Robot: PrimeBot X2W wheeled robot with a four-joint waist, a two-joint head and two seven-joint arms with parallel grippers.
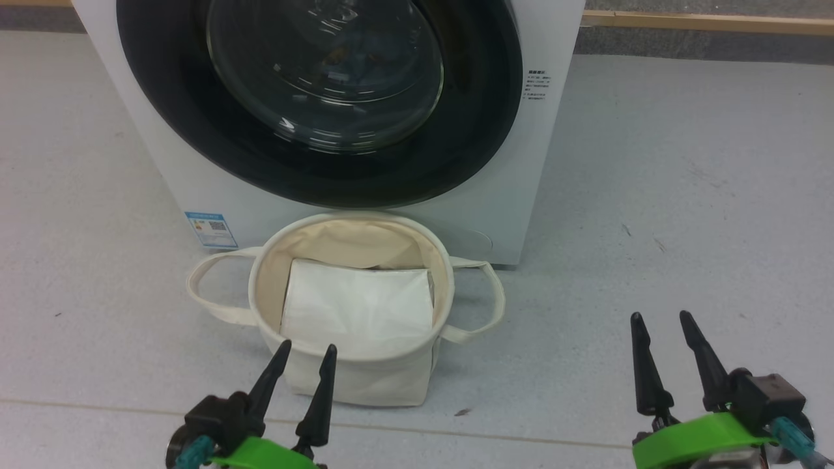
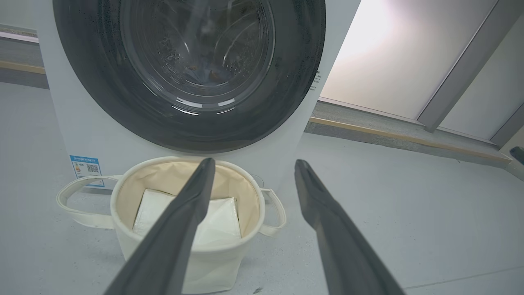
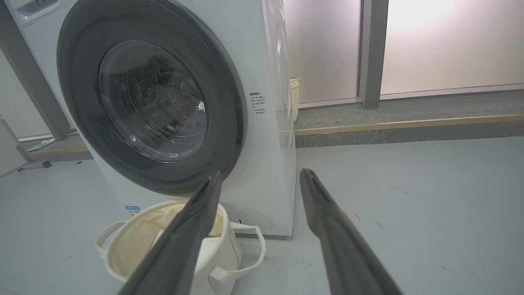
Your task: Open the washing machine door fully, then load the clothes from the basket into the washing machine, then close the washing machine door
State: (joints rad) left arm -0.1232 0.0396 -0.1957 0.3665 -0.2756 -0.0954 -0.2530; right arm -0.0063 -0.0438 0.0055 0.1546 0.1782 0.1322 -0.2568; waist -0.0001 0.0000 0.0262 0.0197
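Nearest: left gripper [image 1: 307,346], two long dark tapered fingers spread apart, nothing between them, tips just short of the basket's [image 1: 365,384] front wall. Right gripper [image 1: 660,316] likewise parted and empty, over bare grey floor [image 1: 684,195], well to the side of the basket. Both look parked low and back, probably to stay out of the machine's way. Beyond the left fingertips the basket is a round cream canvas tub, soft-walled, with looped handles; inside lies only a flat white sheet [image 1: 358,306]. Just past it, the washing machine [image 1: 169,176], white and boxy, blue label [image 1: 211,229] at a lower corner. The washing machine door [image 1: 195,130], a glossy black ring around bulging glass, sits flush and closed. Behind the glass, dim clothes [image 2: 206,74] with orange flecks, hard to make out. Loading appears finished.
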